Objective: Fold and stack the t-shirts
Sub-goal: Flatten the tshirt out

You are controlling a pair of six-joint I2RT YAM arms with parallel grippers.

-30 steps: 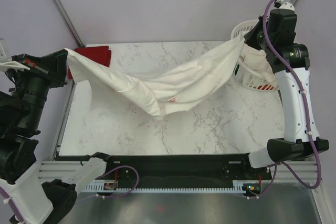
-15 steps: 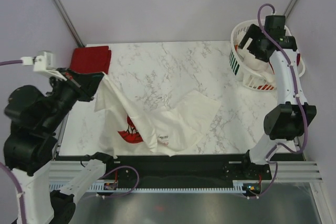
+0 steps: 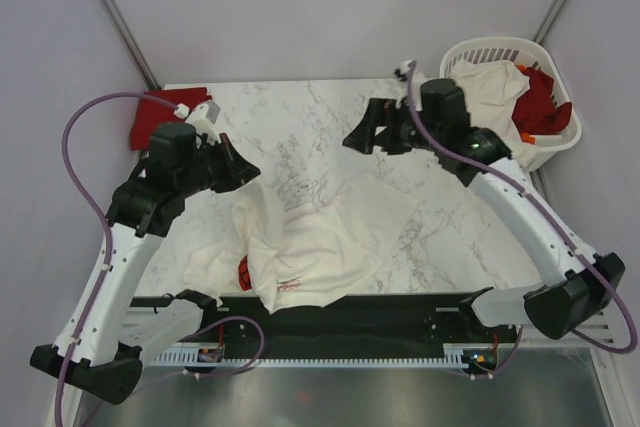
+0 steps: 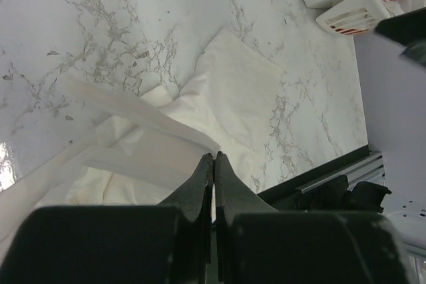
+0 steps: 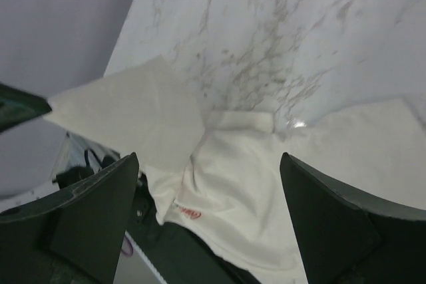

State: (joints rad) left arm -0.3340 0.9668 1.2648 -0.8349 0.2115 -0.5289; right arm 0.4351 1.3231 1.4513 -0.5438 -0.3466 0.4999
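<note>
A cream-white t-shirt [image 3: 330, 232] lies crumpled on the marble table, a red graphic [image 3: 243, 273] peeking out at its near left fold. My left gripper [image 3: 248, 171] is shut on one corner of it; in the left wrist view a band of cloth runs up to the closed fingertips [image 4: 214, 156]. My right gripper [image 3: 362, 137] hovers open over the table's middle, beyond the shirt, with nothing between its fingers [image 5: 208, 157]. The right wrist view looks down on the same t-shirt [image 5: 253, 184]. A folded red t-shirt [image 3: 150, 117] lies at the back left corner.
A white slatted laundry basket [image 3: 548, 144] stands at the back right, on the table's corner, holding more cream [image 3: 485, 82] and red [image 3: 540, 92] t-shirts. The shirt's near hem hangs over the table's front edge onto the black rail [image 3: 400, 309].
My right gripper let go of the cream shirt and swung from the basket to over the table's middle. The shirt dropped from stretched in the air to a heap. My left gripper moved inward, still gripping.
</note>
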